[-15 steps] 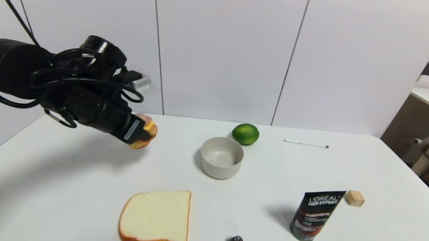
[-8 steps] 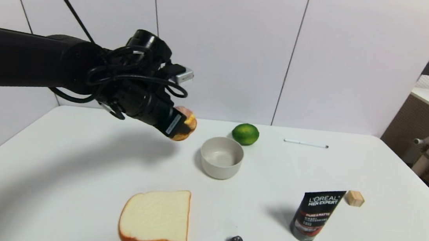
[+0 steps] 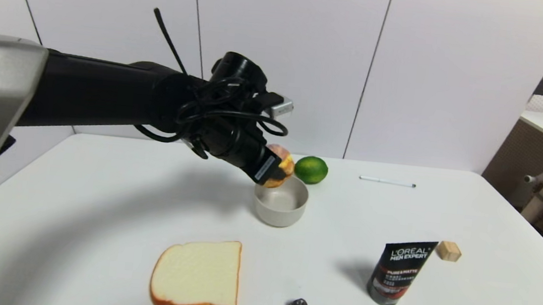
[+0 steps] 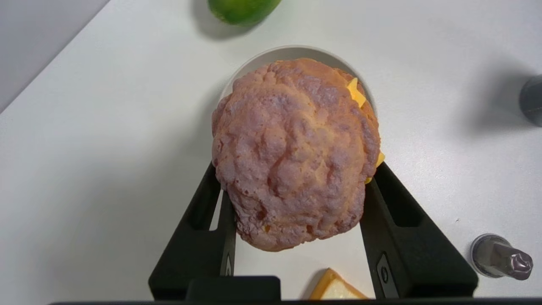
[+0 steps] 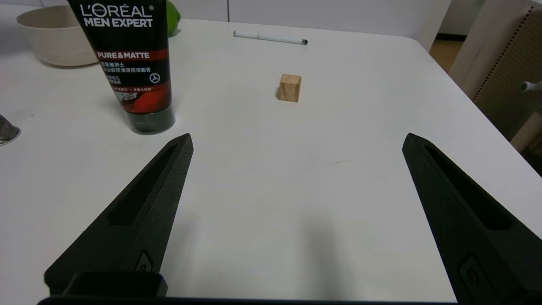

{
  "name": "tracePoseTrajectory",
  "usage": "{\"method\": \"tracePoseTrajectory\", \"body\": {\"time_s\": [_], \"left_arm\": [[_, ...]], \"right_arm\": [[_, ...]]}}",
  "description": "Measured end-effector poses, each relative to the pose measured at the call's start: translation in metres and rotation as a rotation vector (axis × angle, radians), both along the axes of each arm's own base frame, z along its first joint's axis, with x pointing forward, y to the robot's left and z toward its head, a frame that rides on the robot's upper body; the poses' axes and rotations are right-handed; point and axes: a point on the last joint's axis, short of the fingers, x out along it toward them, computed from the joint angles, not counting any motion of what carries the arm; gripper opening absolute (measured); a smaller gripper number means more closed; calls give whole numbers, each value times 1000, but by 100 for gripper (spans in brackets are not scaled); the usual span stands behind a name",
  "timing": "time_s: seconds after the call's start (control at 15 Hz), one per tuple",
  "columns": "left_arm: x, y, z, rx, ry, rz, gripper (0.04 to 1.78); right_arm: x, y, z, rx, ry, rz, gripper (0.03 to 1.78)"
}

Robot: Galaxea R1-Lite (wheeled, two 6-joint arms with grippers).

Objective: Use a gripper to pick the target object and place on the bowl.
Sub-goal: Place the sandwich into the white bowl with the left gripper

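Head view shows left tool (image 3: 275, 169) clamped on bun (image 3: 281, 166) above bowl (image 3: 280, 205) rim at its 11 o'clock, right tool (image 5: 292, 220) parked, fingers apart; releasing off-centre risks bun tipping onto counter (image 3: 96, 215) beside lime (image 3: 310, 169).

The head view looks forward and down from high up, taking in the whole white table (image 3: 96, 215) and the wall panels behind. The left wrist view looks steeply down from close above the bowl (image 4: 292, 53), its bun (image 4: 292, 152) filling mid-frame. The right wrist view sits low near the table's front, facing across it between its own spread fingers (image 5: 139, 220). All three share the bowl (image 5: 53, 36) and lime (image 3: 310, 169); the tube (image 5: 131, 63) shows in the head and right wrist views.
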Motion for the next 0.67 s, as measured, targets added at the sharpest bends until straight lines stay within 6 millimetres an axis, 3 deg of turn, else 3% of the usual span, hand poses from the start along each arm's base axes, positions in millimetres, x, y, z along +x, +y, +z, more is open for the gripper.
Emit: {"method": "tracePoseTrajectory", "body": {"time_s": [0.33,0.67], "left_arm": [[13,-19,-23,13,30,-32,83],[21,-25,-41,41,50,-42,83]], "right_arm": [[0,0,0,0,0,0,171],[0,0,0,0,0,0,171]]}}
